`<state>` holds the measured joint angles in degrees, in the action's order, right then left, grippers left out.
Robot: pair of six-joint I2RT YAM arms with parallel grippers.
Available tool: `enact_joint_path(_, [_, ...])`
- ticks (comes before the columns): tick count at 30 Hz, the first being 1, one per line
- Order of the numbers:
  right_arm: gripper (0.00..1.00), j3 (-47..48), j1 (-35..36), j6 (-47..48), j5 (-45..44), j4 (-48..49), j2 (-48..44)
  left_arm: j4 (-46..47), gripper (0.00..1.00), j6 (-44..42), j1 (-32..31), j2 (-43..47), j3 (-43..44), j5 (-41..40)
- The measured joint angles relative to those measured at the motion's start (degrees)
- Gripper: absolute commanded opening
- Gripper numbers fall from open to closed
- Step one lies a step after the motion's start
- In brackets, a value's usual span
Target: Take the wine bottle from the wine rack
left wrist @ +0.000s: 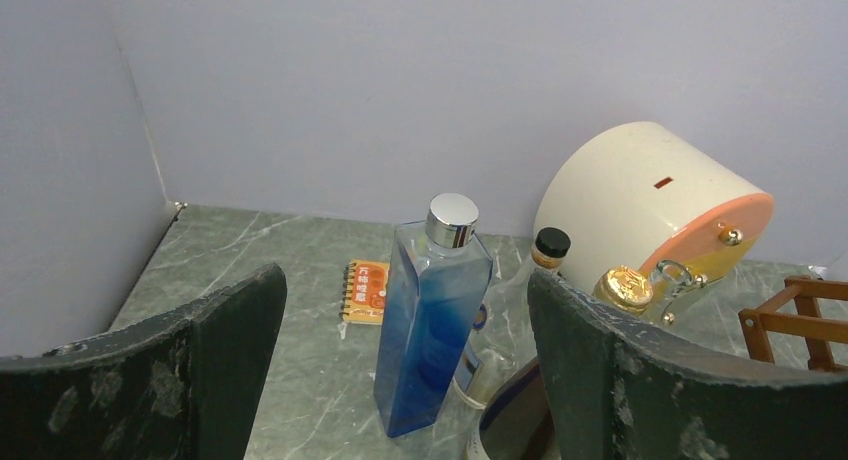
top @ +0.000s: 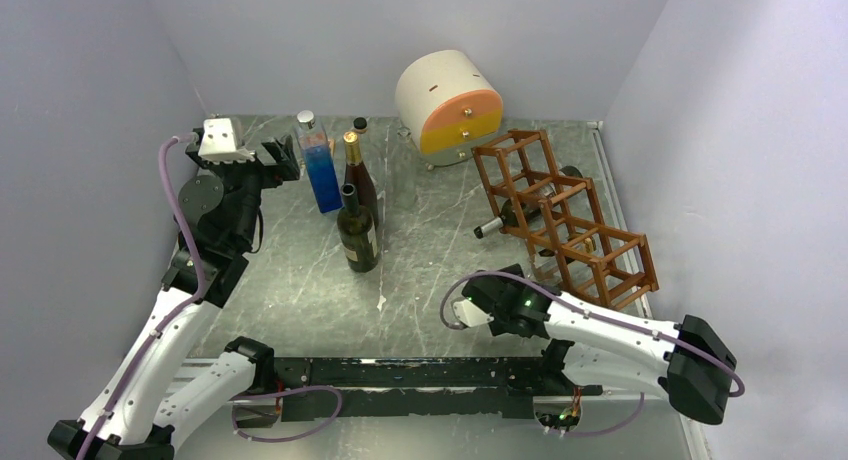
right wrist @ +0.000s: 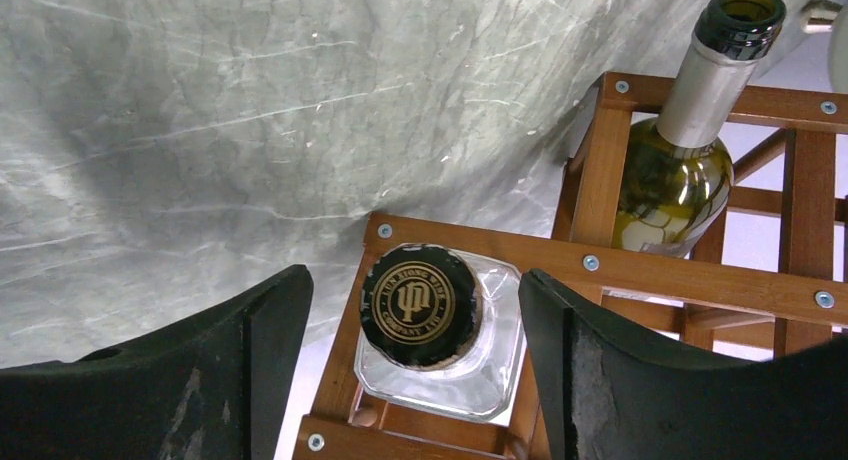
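The step in hand looks like the approach, with nothing gripped yet. The right pincer [right wrist: 410,280] is spread wide just in front of the wine rack [right wrist: 600,170], low against its front face. It is lined up on a clear square bottle [right wrist: 425,310] with a black, gold-printed cap in a lower cell, the task's thing. The green wine bottle [right wrist: 680,180] lies in the next cell up the rack, its pale-foiled neck poking out of the front.

The next move probably calls for closing on the square bottle and drawing it straight out along its cell so it clears the bars.

The left pincer [left wrist: 405,280] is spread too, well away from the rack, facing a blue bottle [left wrist: 430,330] standing on the counter [right wrist: 200,130].

The lattice hides most of the green wine bottle's body, and its base cannot be seen
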<state>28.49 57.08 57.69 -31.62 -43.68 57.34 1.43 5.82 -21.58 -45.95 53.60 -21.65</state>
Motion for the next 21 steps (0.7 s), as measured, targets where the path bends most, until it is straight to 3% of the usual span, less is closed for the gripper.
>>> enact_joint_path(15, [0.63,-5.1,-1.9,6.6,-4.1,9.3,-2.8,0.0,0.94,0.2,-0.2,0.0,0.0,0.0])
enact_joint_path(21, [0.45,-5.2,-1.9,7.9,-4.2,11.3,-1.8,0.0,0.94,0.2,-0.3,0.0,0.0,0.0])
